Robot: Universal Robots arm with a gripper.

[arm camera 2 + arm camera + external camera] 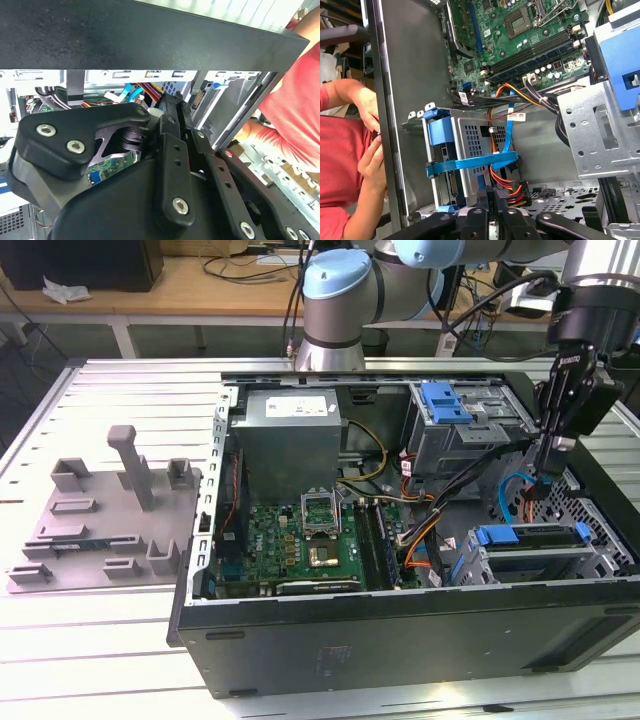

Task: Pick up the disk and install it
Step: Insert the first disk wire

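The open computer case [400, 640] lies on its side on the table. A disk [545, 534] in a blue carrier [497, 536] sits in the lower drive cage at the exterior view's right. In the first wrist view its blue carrier front [440, 131] shows at the cage's [475, 140] end. My gripper [541, 478] hangs just above that cage, beside a blue flat cable [470, 164]. Its fingers [482, 197] stand close together with nothing between them, as the second wrist view's gripper [172, 107] also shows.
A second cage with a blue bracket [445, 400] stands at the case's back right. The motherboard [310, 535] and power supply [290, 435] fill the middle. A grey fixture plate [110, 510] lies left of the case. A person in red has hands [370, 145] at the case's edge.
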